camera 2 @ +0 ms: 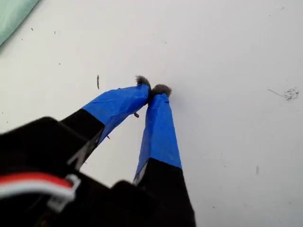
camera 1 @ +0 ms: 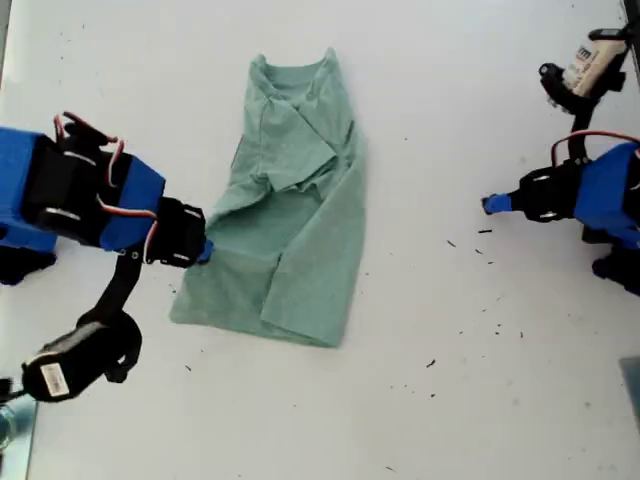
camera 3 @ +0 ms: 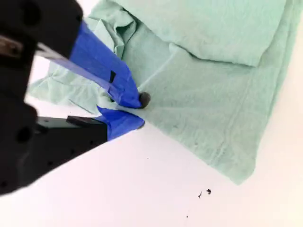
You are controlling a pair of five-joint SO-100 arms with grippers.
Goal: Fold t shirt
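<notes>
Second arm (camera 1: 90,200): nearest the exterior camera, a bulky blue and black arm on the t shirt's side toward the exterior view's left, reaching to the cloth.
Table (camera 1: 450,400): a plain white surface under everything.
T shirt (camera 1: 300,220): pale green, lying mid-table and already narrowed, with cloth folded in over its middle. Its long axis runs from the collar at the exterior view's top to the hem at the bottom, leaning slightly.
First arm (camera 1: 600,195): blue and black, well apart from the t shirt, on its side toward the exterior view's right.
My second gripper (camera 3: 137,111): at the t shirt's long edge, near the hem end. The jaws are almost together, with the cloth's edge between them, so it appears to be pinching the shirt.
My first gripper (camera 2: 154,87): the tips are pressed together on nothing, above bare table. It points toward the t shirt, which shows only as a green corner in its wrist view.
Specks (camera 1: 431,364): small dark crumbs on the table beyond the hem.
Key relation: the gripped edge lies along the long axis, so I judge the coming fold goes across the t shirt, away from my second gripper. That arm is the nearer one.
</notes>
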